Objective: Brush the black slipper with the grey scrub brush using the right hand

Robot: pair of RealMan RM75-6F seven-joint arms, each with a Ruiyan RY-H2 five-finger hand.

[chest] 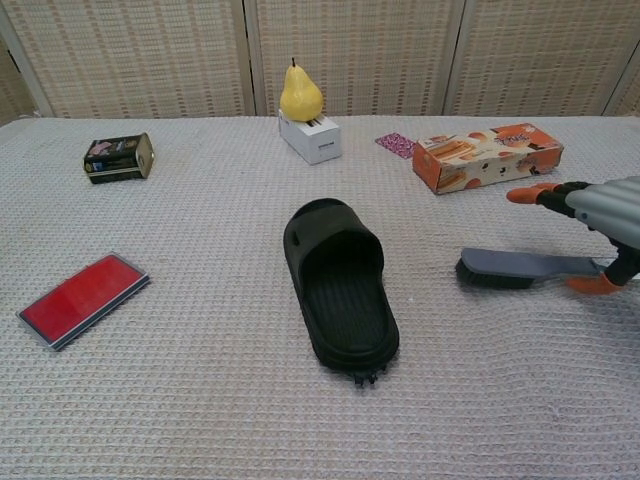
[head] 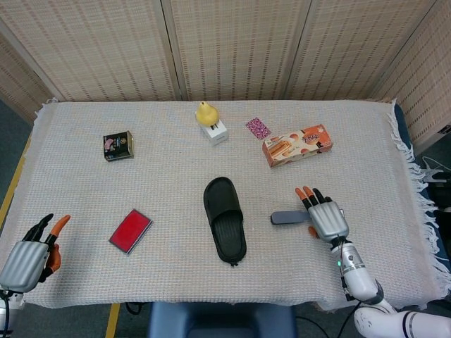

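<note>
We are seeing the right hand [chest: 600, 215] hovering with fingers spread over the handle of the grey scrub brush [chest: 515, 268], which is lying on the cloth right of the black rubber slipper [chest: 340, 285].

Each hand, right hand [head: 325, 217] and left hand [head: 27, 253], is silver-backed with black, orange-tipped fingers.

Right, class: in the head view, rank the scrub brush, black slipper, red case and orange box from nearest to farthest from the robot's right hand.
From the right hand:
1. Grey scrub brush, just left of the hand.
2. Orange box, behind the hand, towards the back of the table.
3. Black slipper, left, mid-table.
4. Red case, far left.
</note>
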